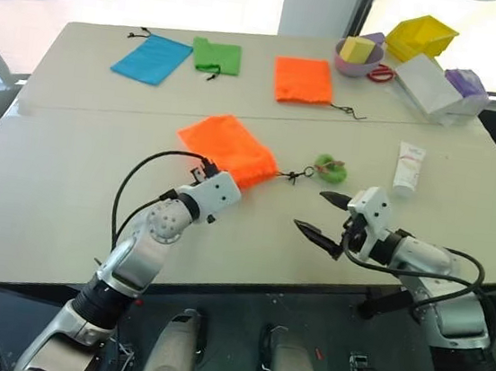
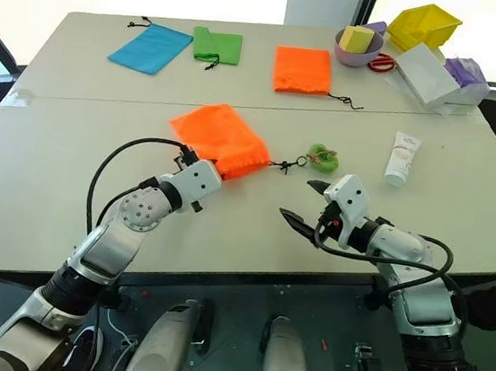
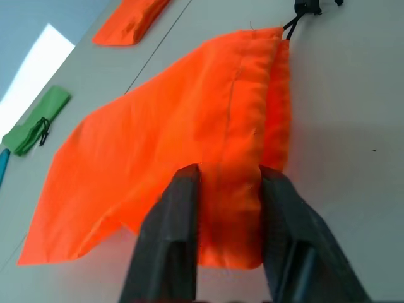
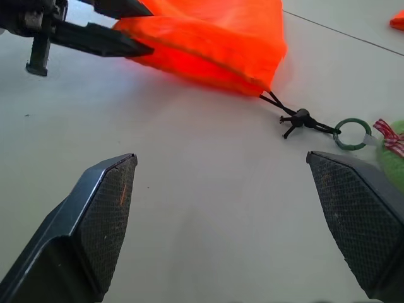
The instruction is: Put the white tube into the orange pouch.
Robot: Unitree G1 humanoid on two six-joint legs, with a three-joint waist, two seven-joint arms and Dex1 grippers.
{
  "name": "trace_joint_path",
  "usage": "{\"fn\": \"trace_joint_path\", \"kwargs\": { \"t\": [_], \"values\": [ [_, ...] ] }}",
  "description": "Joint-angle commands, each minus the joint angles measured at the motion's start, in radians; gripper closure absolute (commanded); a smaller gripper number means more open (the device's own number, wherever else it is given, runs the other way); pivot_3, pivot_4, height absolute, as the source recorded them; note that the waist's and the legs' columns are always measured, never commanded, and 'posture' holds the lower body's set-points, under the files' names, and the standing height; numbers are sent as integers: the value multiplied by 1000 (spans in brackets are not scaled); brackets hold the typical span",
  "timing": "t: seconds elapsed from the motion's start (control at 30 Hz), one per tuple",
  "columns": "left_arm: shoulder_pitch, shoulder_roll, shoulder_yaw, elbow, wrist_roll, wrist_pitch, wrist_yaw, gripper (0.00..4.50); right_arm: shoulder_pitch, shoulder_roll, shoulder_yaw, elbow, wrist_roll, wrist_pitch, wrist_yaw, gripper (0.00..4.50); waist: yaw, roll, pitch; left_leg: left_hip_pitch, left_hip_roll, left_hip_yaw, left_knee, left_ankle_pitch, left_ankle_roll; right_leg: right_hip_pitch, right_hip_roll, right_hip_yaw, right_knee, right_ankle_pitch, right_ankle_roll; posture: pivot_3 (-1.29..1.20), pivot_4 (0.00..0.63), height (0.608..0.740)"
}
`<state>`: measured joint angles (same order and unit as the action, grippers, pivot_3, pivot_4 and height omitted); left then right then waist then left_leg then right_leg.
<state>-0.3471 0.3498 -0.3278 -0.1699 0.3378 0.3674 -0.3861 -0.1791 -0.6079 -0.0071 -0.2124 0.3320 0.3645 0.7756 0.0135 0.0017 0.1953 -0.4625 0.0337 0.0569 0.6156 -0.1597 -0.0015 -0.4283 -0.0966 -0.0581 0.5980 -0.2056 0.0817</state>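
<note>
The orange pouch (image 1: 230,149) lies in the middle of the table, its dark cord running right to a fuzzy green ball (image 1: 330,167). My left gripper (image 3: 227,170) is closing on a fold of fabric at the pouch's near edge. In the right wrist view the left gripper's fingers (image 4: 95,38) reach onto the pouch (image 4: 214,38). My right gripper (image 1: 310,209) hovers open just right of the pouch and near the green ball, holding nothing. The white tube (image 1: 408,167) lies flat on the table beyond and right of the right gripper.
At the far side lie a flat orange pouch (image 1: 302,80), a green pouch (image 1: 217,57) and a blue pouch (image 1: 151,58). At the back right stand a purple bowl (image 1: 358,63), a yellow bin (image 1: 420,35) and a white box (image 1: 428,84).
</note>
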Motion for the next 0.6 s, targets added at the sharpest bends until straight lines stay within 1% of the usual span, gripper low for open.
{"fn": "trace_joint_path", "kwargs": {
  "t": [0.03,0.17,0.3,0.37,0.5,0.6],
  "values": [
    [4,-9,28,-37,-9,3,4,4461,-17,3,-4,-15,-5,-23,3,0,0,0,0,0,0,0,0,0,0,0,0,0,0,0,0,0,150,740],
    [5,-14,34,-33,-19,4,-2,4461,-22,6,-3,-9,-11,-28,3,0,0,0,0,0,0,0,0,0,0,0,0,0,0,0,0,0,150,740],
    [20,-36,73,-54,-85,22,-21,4461,-28,11,7,-12,-22,-40,3,0,0,0,0,0,0,0,0,0,0,0,0,0,1,0,0,0,150,740],
    [37,-42,120,-92,-156,24,-53,4461,-37,13,12,-10,-34,-51,-5,0,-1,0,0,0,0,0,0,0,0,0,0,0,1,0,0,0,150,740],
    [75,15,166,-147,-213,24,-114,4461,-65,17,35,14,-89,-87,-29,0,-3,0,0,1,0,0,1,0,0,0,0,0,1,0,0,0,150,740],
    [80,38,175,-152,-220,4,-115,4461,-82,30,32,39,-110,-97,-57,0,-1,0,0,1,0,0,1,0,0,0,0,0,2,0,0,0,150,740]
  ]
}}
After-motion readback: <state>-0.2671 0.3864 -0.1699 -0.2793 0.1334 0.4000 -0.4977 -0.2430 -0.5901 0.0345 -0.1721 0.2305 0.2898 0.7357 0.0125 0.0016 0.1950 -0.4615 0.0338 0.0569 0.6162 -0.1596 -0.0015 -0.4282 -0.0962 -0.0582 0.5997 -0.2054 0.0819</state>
